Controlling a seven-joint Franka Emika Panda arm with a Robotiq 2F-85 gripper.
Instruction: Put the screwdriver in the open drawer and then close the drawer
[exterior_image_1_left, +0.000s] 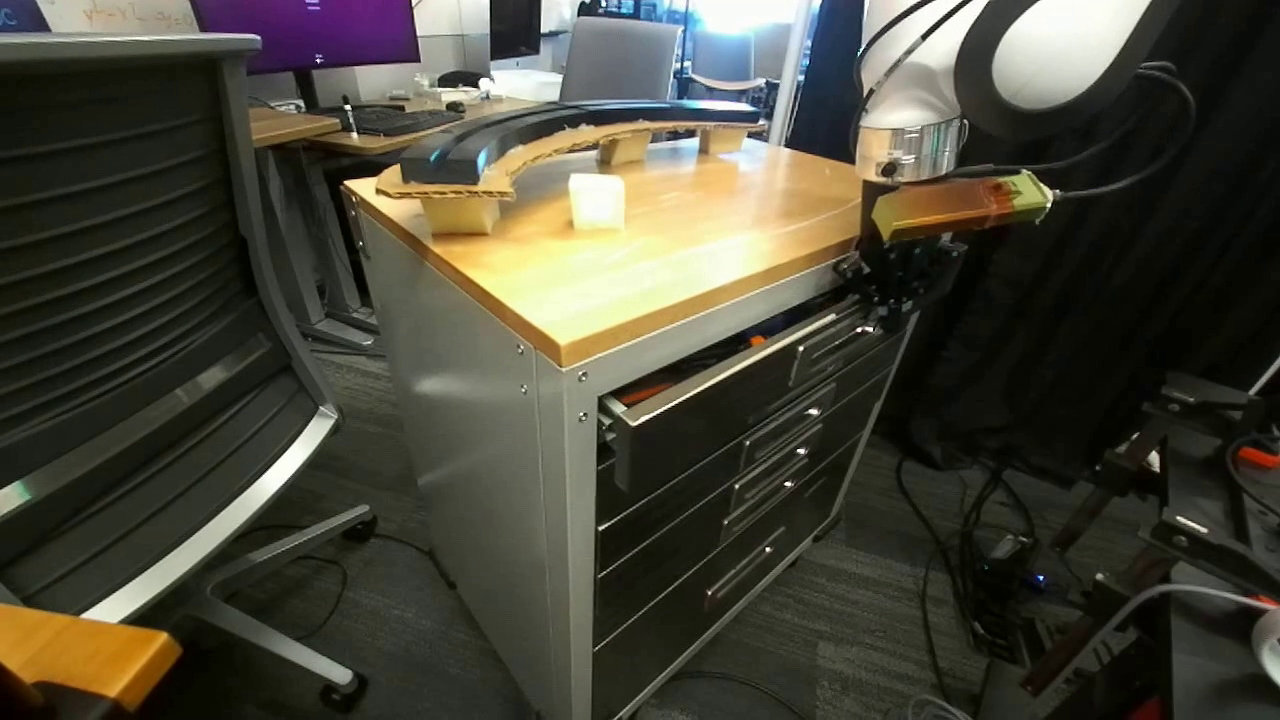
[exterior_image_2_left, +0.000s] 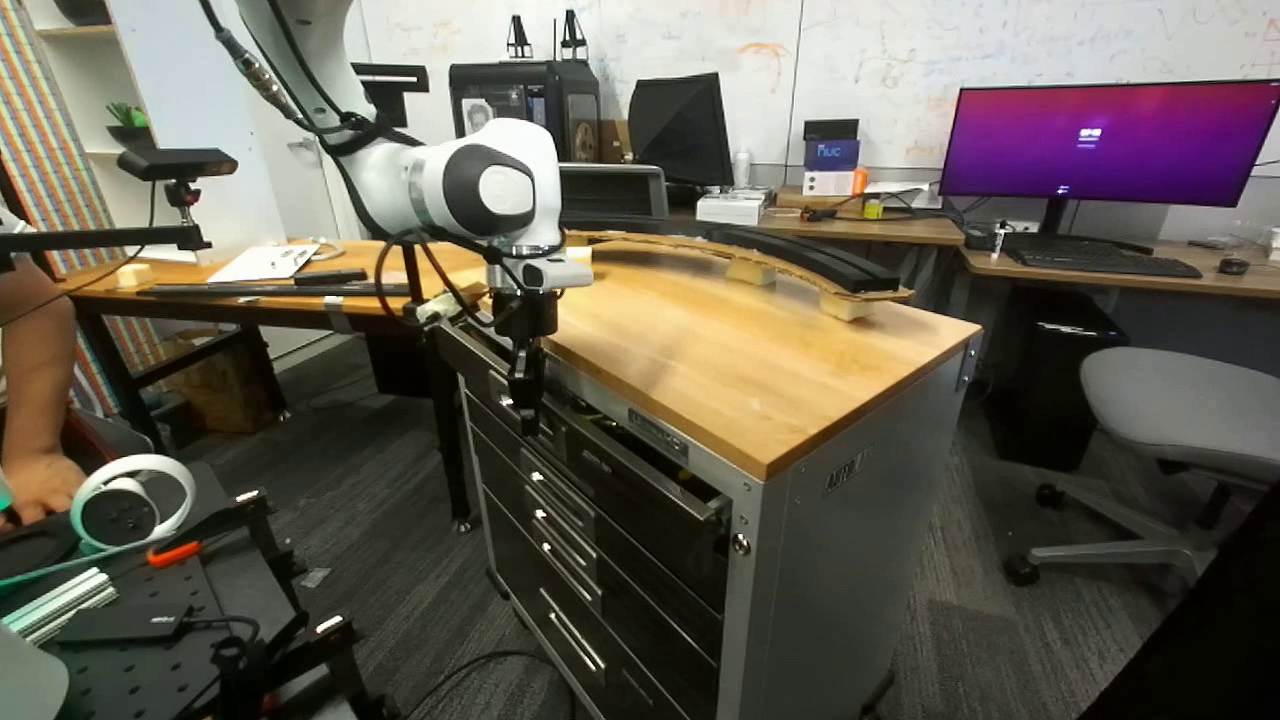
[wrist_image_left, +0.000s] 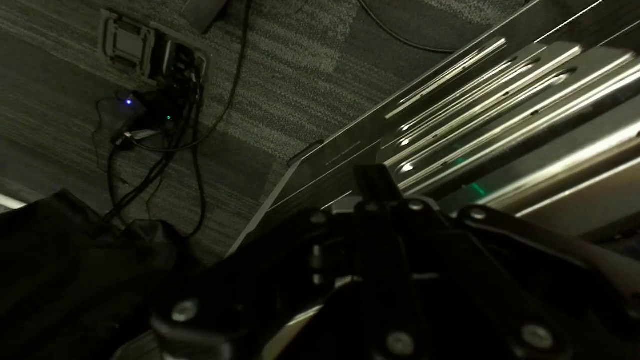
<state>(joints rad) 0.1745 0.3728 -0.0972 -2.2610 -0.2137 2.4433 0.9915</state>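
The drawer is the uppermost in the grey cabinet and stands partly pulled out in both exterior views. Orange tool parts show inside it through the narrow gap. The screwdriver does not show; it is hidden or out of view. My gripper points down at the drawer's front, near the far handle strip; it also shows in an exterior view. In the wrist view its black fingertips are together with nothing visible between them. Whether they touch the drawer front, I cannot tell.
A wooden top covers the cabinet, its edge just behind my gripper. A curved black track on cardboard and a pale block stand on it. A black curtain hangs beside the arm. Cables lie on the floor.
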